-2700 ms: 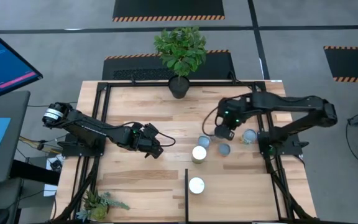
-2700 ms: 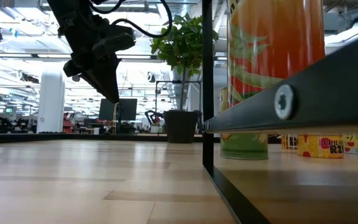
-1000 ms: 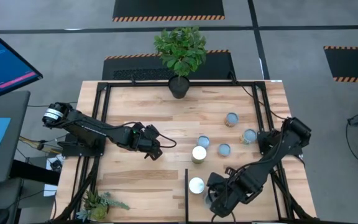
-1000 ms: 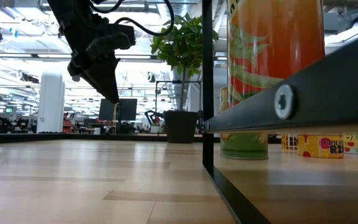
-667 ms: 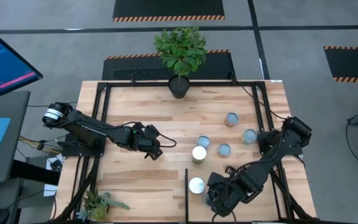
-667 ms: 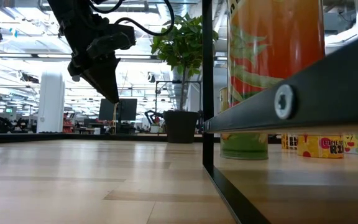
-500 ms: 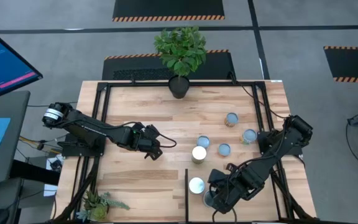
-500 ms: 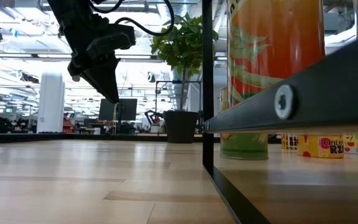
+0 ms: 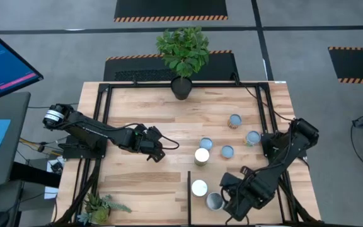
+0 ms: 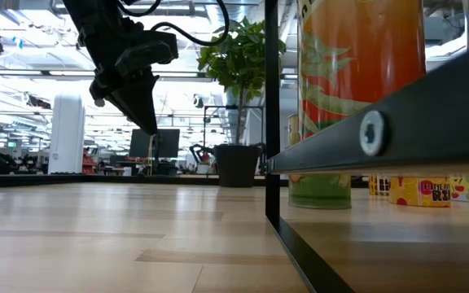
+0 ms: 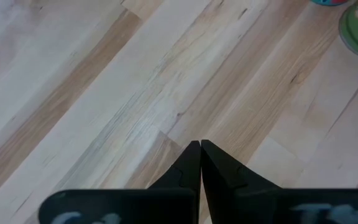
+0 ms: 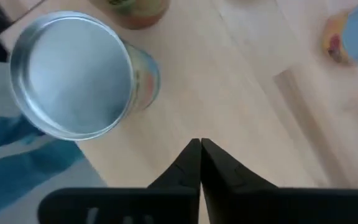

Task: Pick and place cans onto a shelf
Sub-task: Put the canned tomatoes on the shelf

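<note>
Right gripper [image 9: 232,206] hung over the shelf [image 9: 276,208], just beside a silver-topped can [image 9: 215,201] that stood free near the shelf's front edge; in the right wrist view its fingers [image 12: 199,163] were pressed together with nothing between them, and the can [image 12: 73,74] stood apart from them. A second can [image 9: 198,187] with a white top stood on the shelf close behind the silver-topped one. Away from the shelf, on the tabletop [image 9: 137,113], five more cans waited: a white-topped one [image 9: 201,155] nearest the shelf's rear bar, two pale-blue ones [image 9: 207,144] [image 9: 227,151] just past it, and two more [image 9: 235,120] [image 9: 253,137] farther off toward the plant pot [image 9: 181,87].

By my judgement the placing step was finishing, two cans shelved and the rest to come. To do it well, the gripper should rise straight up from the shelf before swinging away, so it clips neither standing can, then open wide above the next can and come down squarely over its sides.

Left gripper [image 9: 157,149] waited over bare tabletop well away from the shelf, fingers [image 11: 199,165] shut and empty.

Only the shelf and the pot held anything: the shelf two cans, the pot its green plant [image 9: 183,49].
</note>
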Tool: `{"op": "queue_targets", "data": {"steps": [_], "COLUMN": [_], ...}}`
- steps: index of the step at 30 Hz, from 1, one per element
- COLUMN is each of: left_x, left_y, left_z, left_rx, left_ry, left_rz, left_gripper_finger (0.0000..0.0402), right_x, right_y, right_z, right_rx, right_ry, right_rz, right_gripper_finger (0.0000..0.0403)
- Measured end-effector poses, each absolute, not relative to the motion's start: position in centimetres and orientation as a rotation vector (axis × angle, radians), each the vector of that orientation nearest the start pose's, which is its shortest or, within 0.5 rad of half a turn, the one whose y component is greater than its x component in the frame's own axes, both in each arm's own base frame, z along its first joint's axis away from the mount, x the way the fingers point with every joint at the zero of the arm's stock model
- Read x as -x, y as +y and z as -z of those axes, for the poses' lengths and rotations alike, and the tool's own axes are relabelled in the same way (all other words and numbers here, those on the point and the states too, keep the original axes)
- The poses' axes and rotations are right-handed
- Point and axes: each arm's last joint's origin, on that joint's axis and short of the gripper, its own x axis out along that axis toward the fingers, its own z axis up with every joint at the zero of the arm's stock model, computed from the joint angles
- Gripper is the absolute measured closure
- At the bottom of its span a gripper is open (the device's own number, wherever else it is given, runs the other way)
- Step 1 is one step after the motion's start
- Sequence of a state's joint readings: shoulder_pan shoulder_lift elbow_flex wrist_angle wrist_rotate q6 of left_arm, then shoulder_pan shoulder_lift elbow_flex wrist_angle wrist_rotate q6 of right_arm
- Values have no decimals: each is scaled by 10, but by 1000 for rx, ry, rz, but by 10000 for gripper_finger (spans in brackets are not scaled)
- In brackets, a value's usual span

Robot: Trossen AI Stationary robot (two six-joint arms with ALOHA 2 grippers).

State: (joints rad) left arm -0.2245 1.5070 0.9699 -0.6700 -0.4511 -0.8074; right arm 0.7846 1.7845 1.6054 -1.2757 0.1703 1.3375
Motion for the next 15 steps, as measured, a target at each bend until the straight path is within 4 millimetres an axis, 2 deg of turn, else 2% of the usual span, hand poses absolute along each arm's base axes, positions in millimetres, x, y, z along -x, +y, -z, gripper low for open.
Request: {"op": "queue_targets", "data": {"steps": [5, 11, 15], "left_x": [-274, -274, -274], "left_y": [-50, -50, -49], "left_z": [-206, -206, -206], "left_rx": [317, 301, 299], "left_ry": [960, 961, 962], "left_rz": [-627, -624, -624], "left_gripper_finger": [401, 401, 402], "right_x": [-245, -245, -249], "right_y": [238, 240, 243], "right_z": [-275, -274, -272], "right_rx": [-441, -446, -445], "right_ry": [1307, 1291, 1281], "right_rz": [396, 385, 364], "right_gripper_finger": [396, 380, 384]}}
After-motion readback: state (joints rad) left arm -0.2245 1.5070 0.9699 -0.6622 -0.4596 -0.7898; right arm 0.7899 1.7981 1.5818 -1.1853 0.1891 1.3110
